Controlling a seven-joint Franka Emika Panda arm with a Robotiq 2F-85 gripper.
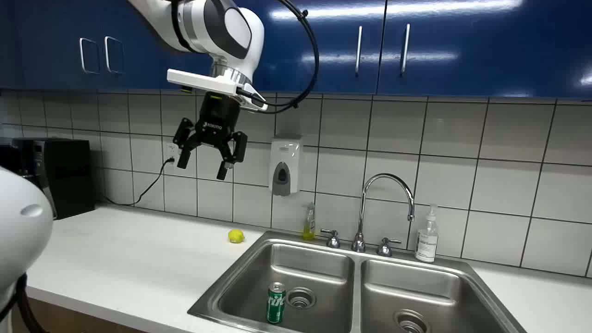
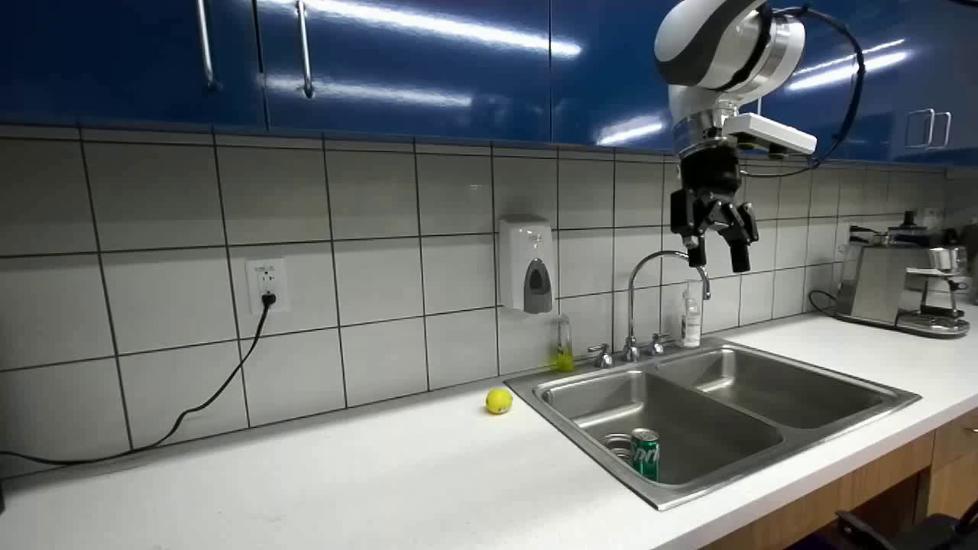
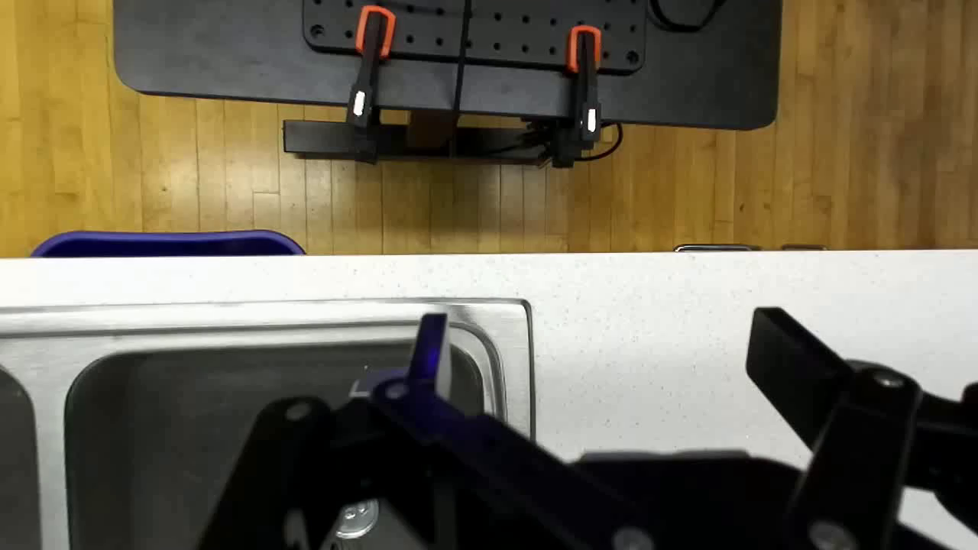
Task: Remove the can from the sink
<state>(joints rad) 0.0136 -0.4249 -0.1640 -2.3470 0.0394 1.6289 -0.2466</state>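
The green can [image 1: 276,305] with a silvery top stands upright in the sink [image 1: 357,296], beside the drain of the basin nearer the lemon. The can [image 2: 646,456] and the sink [image 2: 795,437] also show in an exterior view. My gripper [image 1: 202,172] is open and empty, high above the counter and well above the can; it also shows in an exterior view [image 2: 718,263]. In the wrist view the fingers [image 3: 600,328] are wide apart over the counter and the sink's corner [image 3: 508,321]. A silvery round thing [image 3: 357,519] there is half hidden; it may be the can's top.
A chrome faucet [image 1: 359,244] rises behind the sink. A lemon [image 1: 236,236], a yellow soap bottle [image 1: 309,226] and a white pump bottle [image 1: 426,243] stand near it. A dispenser [image 1: 285,162] hangs on the wall. Blue cabinets [image 1: 323,51] are behind the arm.
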